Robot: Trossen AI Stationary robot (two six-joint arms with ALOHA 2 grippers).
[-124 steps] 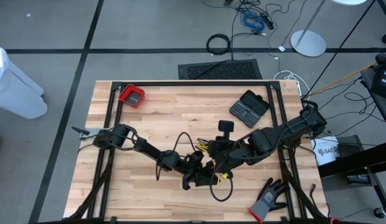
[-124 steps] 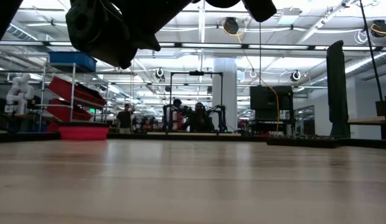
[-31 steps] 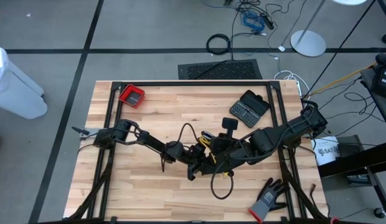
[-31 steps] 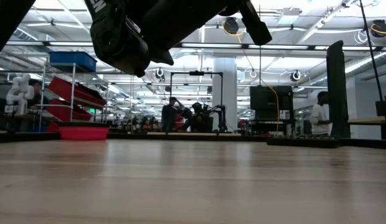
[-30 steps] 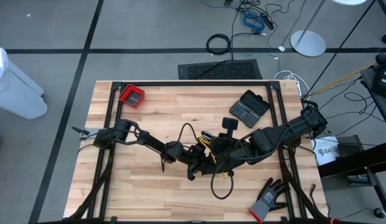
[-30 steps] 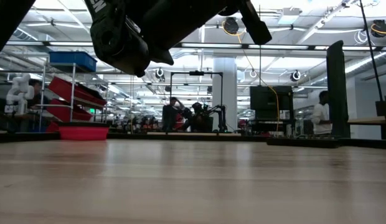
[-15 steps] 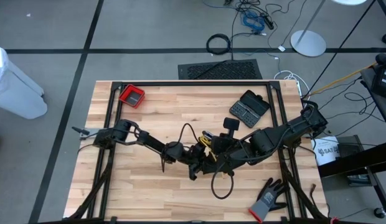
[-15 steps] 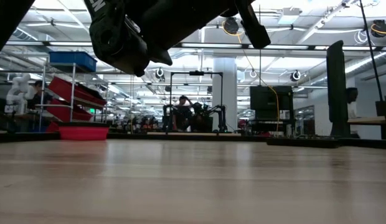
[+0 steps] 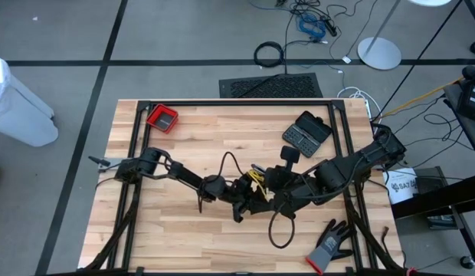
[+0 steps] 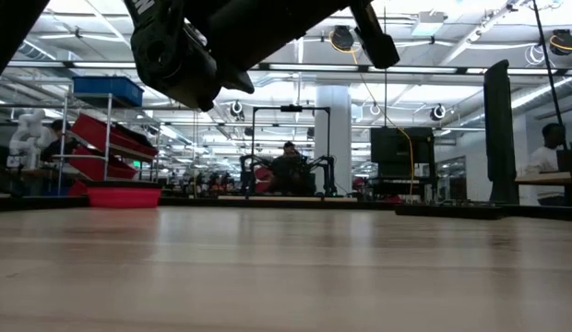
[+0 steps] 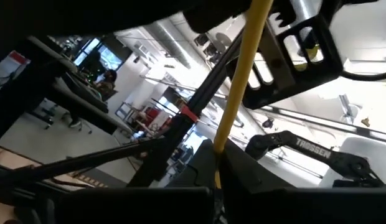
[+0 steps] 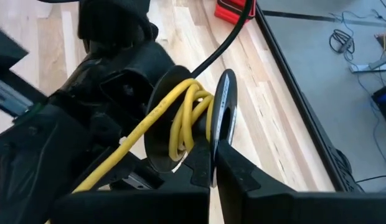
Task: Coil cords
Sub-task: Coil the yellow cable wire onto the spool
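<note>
Two cords mid-table, yellow cord (image 12: 180, 124) wound on a black spool pinched by the right gripper (image 9: 262, 195), black cord (image 9: 279, 227) curling towards the glove (image 9: 329, 244), left gripper (image 9: 241, 201) crowded alongside, its jaws shut on the yellow cord, red tray (image 9: 162, 118) and black case (image 9: 306, 132) well apart.

The yellow cord (image 12: 180, 118) is bright yellow; the black cord (image 9: 280, 230) is plain black; the table (image 9: 191, 138) is pale striped wood with a black frame; the tray (image 9: 162, 118) near its far left corner is red; the glove (image 9: 330, 244) at its near right edge is grey-black with a red cuff; the case (image 9: 306, 134) is black.
</note>
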